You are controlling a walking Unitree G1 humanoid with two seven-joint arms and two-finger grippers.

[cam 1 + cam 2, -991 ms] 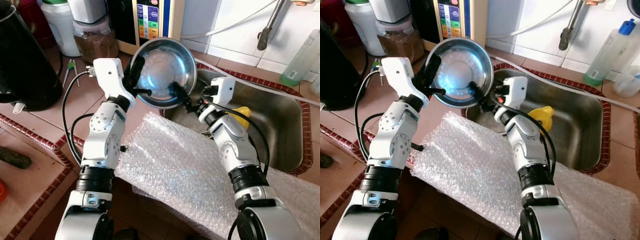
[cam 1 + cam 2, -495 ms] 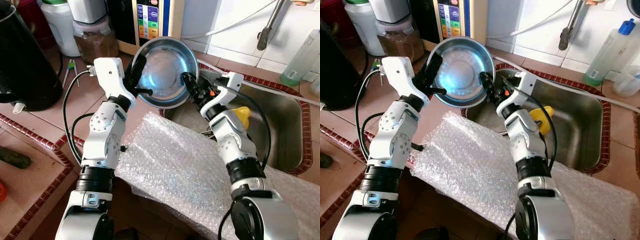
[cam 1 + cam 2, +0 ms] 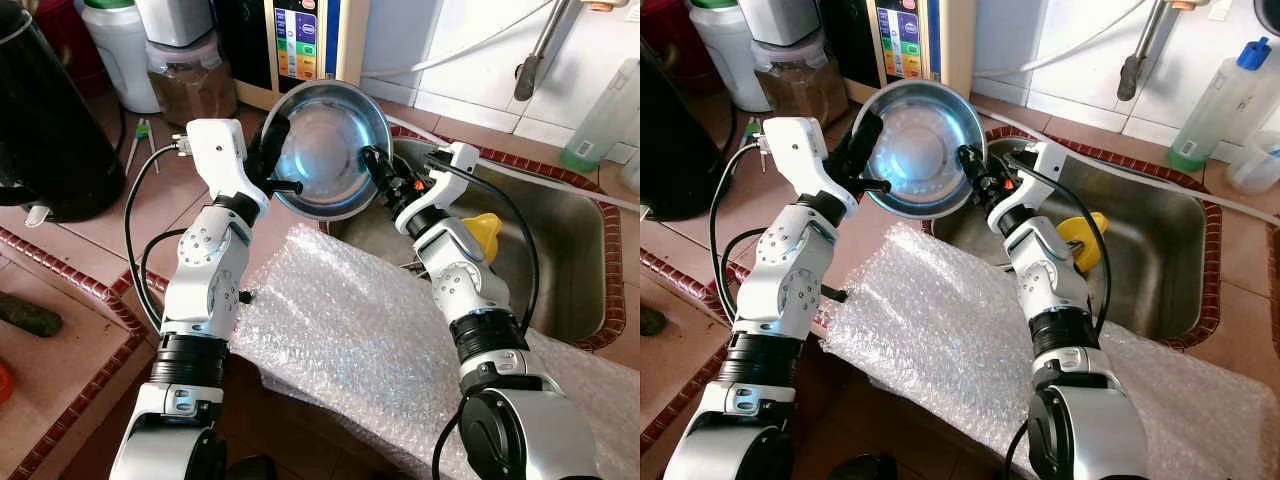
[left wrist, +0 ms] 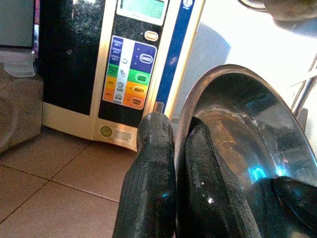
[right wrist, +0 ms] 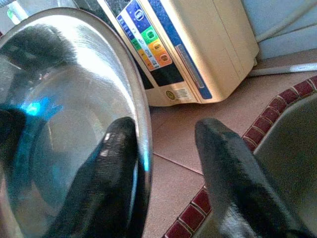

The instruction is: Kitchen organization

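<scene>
A shiny steel bowl point(image 3: 325, 150) is held up on edge above the counter beside the sink, its hollow facing me. My left gripper point(image 3: 274, 160) is shut on the bowl's left rim; in the left wrist view its fingers point(image 4: 153, 163) pinch the rim of the bowl point(image 4: 237, 114). My right gripper point(image 3: 378, 176) is at the bowl's right rim and stands open. In the right wrist view the right gripper point(image 5: 166, 130) straddles the rim, one finger inside the bowl point(image 5: 59, 99) and the other outside, with a gap.
Bubble wrap point(image 3: 380, 340) covers the counter's front edge below both arms. The steel sink point(image 3: 560, 260) at the right holds a yellow object point(image 3: 487, 230). A black kettle point(image 3: 45, 120), a jar point(image 3: 190, 85) and a water appliance point(image 3: 300, 40) stand behind; a bottle point(image 3: 605, 120) is far right.
My right gripper has turned and shifted slightly at the bowl's right rim. The left gripper and the bowl have barely moved.
</scene>
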